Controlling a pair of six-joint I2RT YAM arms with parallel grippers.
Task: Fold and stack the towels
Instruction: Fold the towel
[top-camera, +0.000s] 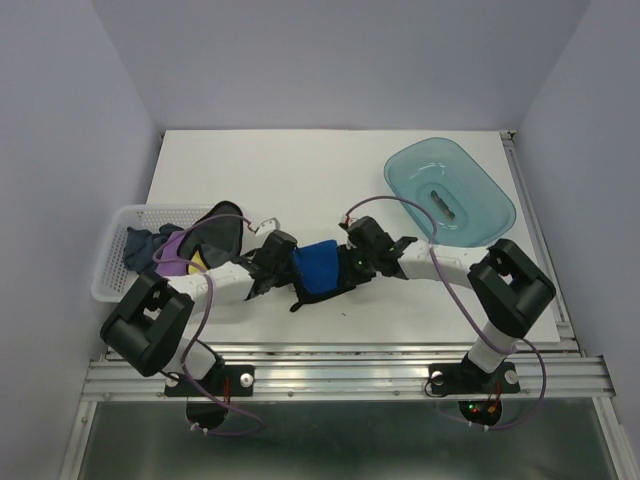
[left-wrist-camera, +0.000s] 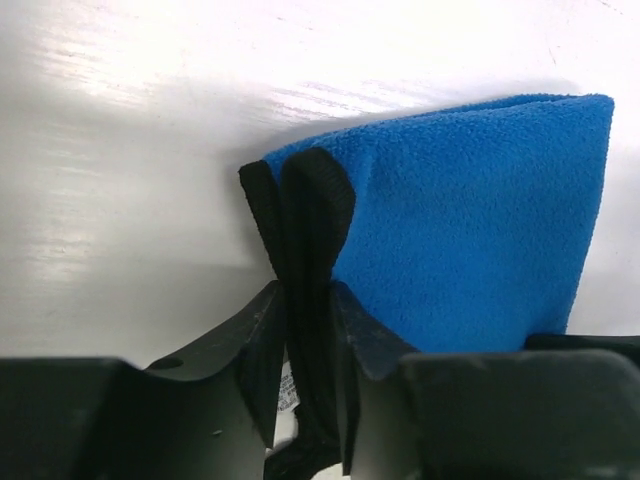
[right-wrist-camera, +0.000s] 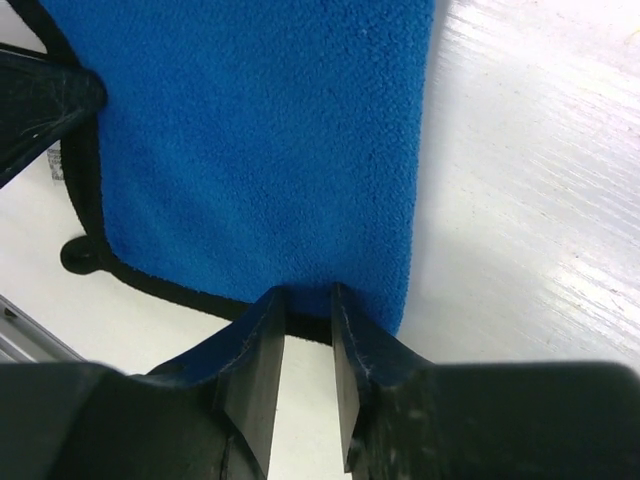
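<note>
Bright blue fleece towel (top-camera: 320, 268), black edging, folded over. It lies on the white table (top-camera: 250, 160) near the front centre, between the two arms.

Left gripper (left-wrist-camera: 305, 300): fingers clamped on the towel's doubled black-edged corner, left side.

Right gripper (right-wrist-camera: 308, 300): fingers drawn close, slightly open at the black hem, right side of the towel. Only a narrow slot shows behind the tips.

White mesh plastic basket (top-camera: 112, 262) sits at the table's left edge. It holds a purple towel (top-camera: 175, 262) and a dark navy towel (top-camera: 140, 243), both bunched.

Translucent teal plastic tray (top-camera: 410, 170) at back right, well apart from the blue towel.
</note>
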